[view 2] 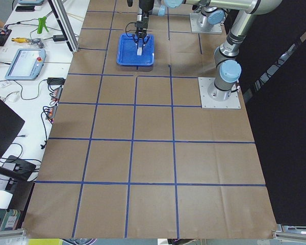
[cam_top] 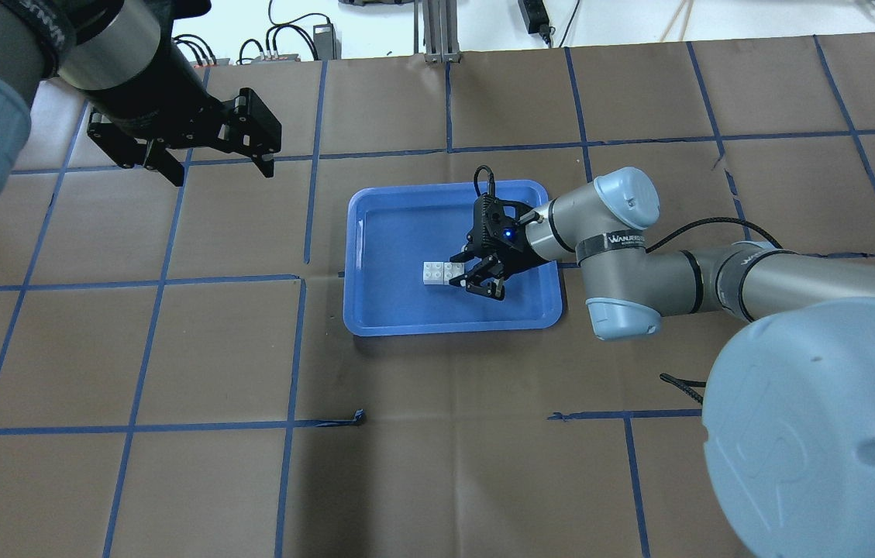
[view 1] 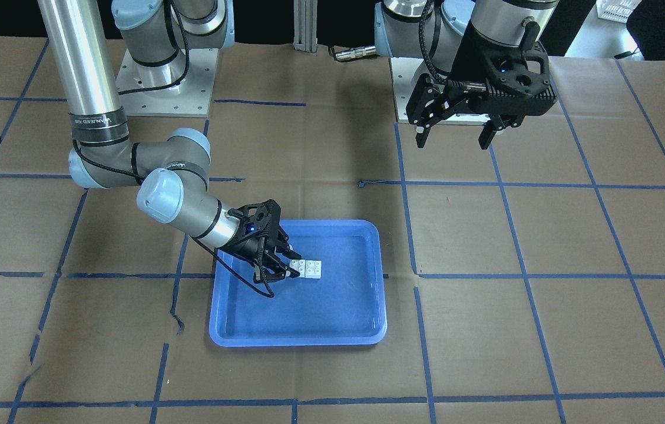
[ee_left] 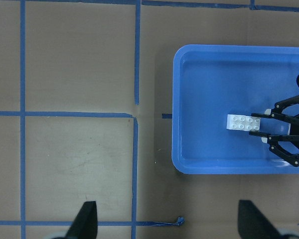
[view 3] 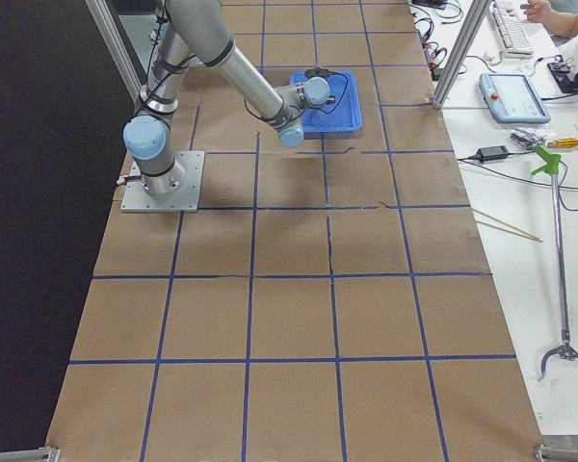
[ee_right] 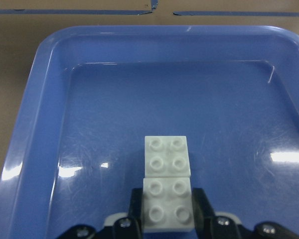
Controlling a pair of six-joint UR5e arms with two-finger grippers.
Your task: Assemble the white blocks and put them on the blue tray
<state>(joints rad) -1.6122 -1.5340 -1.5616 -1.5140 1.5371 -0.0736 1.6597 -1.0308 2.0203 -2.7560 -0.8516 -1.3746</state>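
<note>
Right gripper [ee_right: 168,211], jaws clasping the nearer of two white blocks [ee_right: 167,162], which lie end to end, touching, on the floor of the blue tray [ee_right: 37,129]. Left gripper [cam_top: 220,175] hangs, jaws spread, above the counter [cam_top: 173,349], well apart. Advised: part the jaws evenly and lift straight, lest the pair be dragged.

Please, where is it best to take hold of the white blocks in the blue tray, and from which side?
Grip the white blocks by the two flat side walls of the nearer brick, coming low along the row from the end of the right gripper. The top is studded, while those walls are smooth and parallel. Its jaws press on them there.
</note>
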